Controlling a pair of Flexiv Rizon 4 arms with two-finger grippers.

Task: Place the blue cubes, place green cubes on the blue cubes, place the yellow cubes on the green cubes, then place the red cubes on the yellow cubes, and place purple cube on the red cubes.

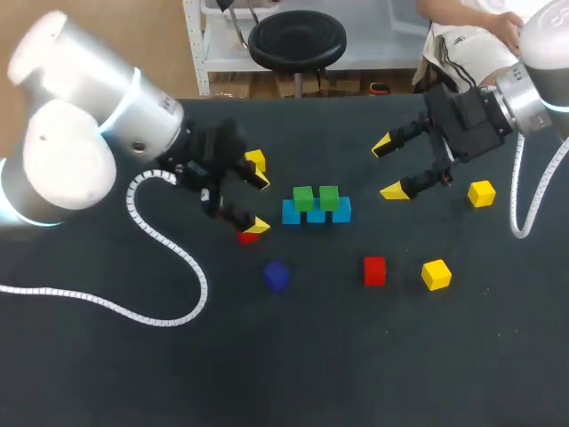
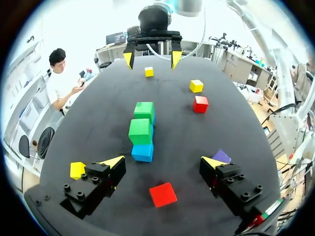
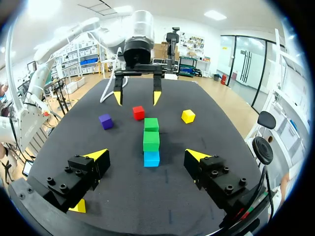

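We hold both pincers spread and empty either side of the build: left gripper (image 1: 258,203) just beside the blue cubes (image 1: 342,212) topped by two green cubes (image 1: 303,197), right gripper (image 1: 388,167) near a loose yellow cube (image 1: 481,193) — ready, we judge, for the yellow layer.

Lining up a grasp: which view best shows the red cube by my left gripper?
Left wrist view: the red cube sits whole between the fingers of the open left gripper. Head view hides most of it under a fingertip; right wrist view shows it distant.
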